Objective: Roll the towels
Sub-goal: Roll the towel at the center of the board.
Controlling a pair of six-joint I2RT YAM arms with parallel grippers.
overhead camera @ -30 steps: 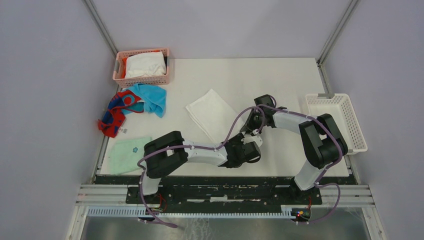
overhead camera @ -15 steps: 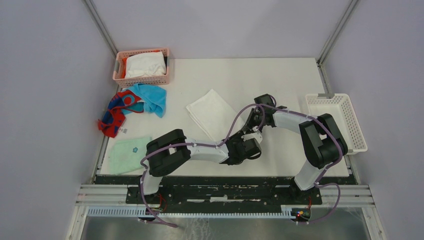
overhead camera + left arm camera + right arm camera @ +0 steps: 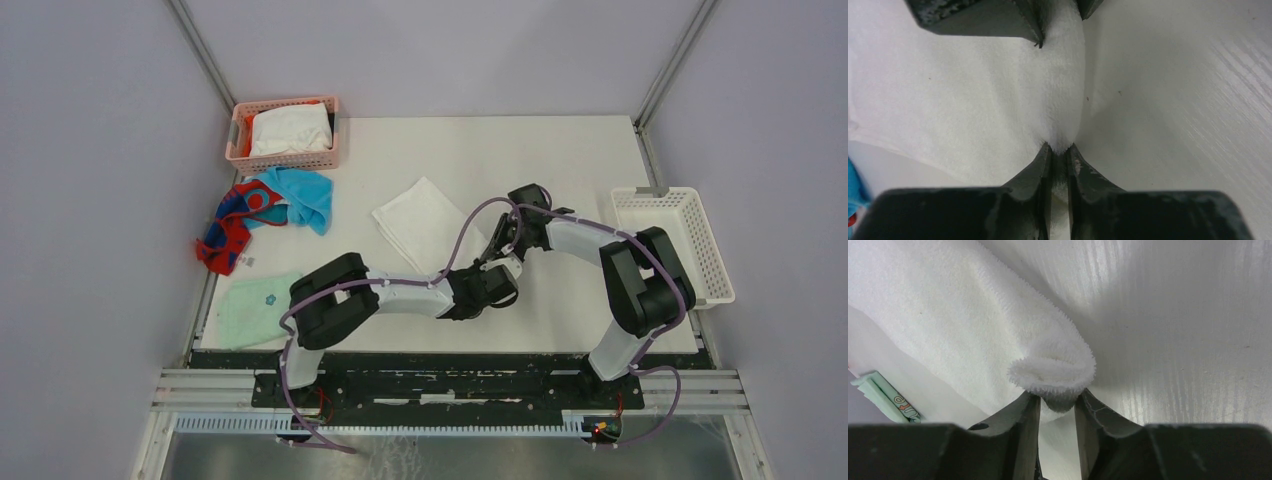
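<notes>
Towel (image 3: 420, 226) diagonal, far-left to near-right

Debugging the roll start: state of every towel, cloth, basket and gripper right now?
white towel: flat, near edge curled and pinched
left gripper: shut on white towel
right gripper: partly open around white towel's curl
turquoise towel: crumpled, unrolled
red towel: crumpled, unrolled
mint-green cloth: folded flat
pink basket: holds white cloth
white basket: upright, nothing visible inside

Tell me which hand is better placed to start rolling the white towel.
Right, probably. The right hand is partly open around a stretch of the white towel edge that is curled into a small roll. The left hand only pinches an uncurled edge.
</notes>
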